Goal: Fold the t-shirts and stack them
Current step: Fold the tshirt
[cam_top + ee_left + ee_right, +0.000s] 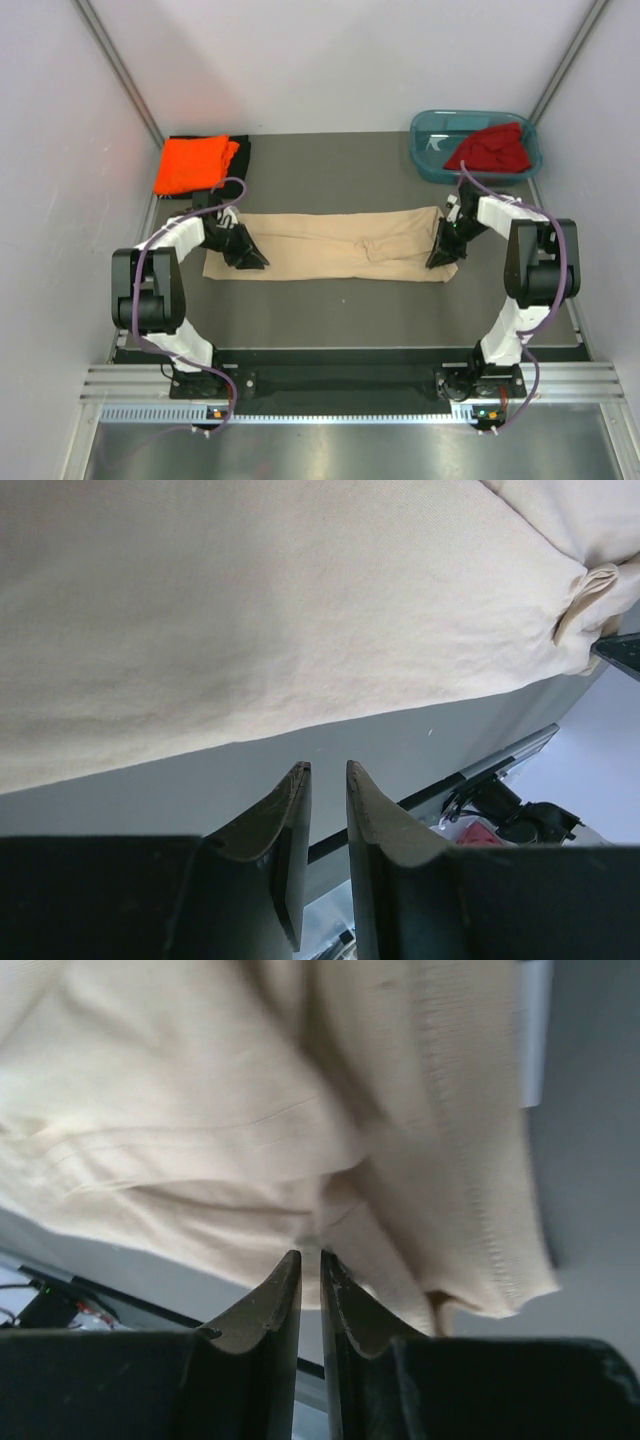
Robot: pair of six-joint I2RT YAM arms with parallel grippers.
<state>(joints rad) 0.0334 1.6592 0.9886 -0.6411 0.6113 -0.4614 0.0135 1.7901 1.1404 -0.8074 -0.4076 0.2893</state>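
Mid-fold, likely, on the beige t-shirt (330, 245). Left fingers (285, 830) by one end, slightly apart, empty; right fingers (275, 1310) by the other, grip unclear. Next: pinch both ends.

You see the beige-tan t-shirt (330, 245) flat across mid-table (330, 310), folded into a long, creased band running left to right. The orange t-shirt (195, 163) sits folded far left, atop the black t-shirt (241, 150). The dark red t-shirt (492, 148) lies bunched in the teal tub (424, 158), far right
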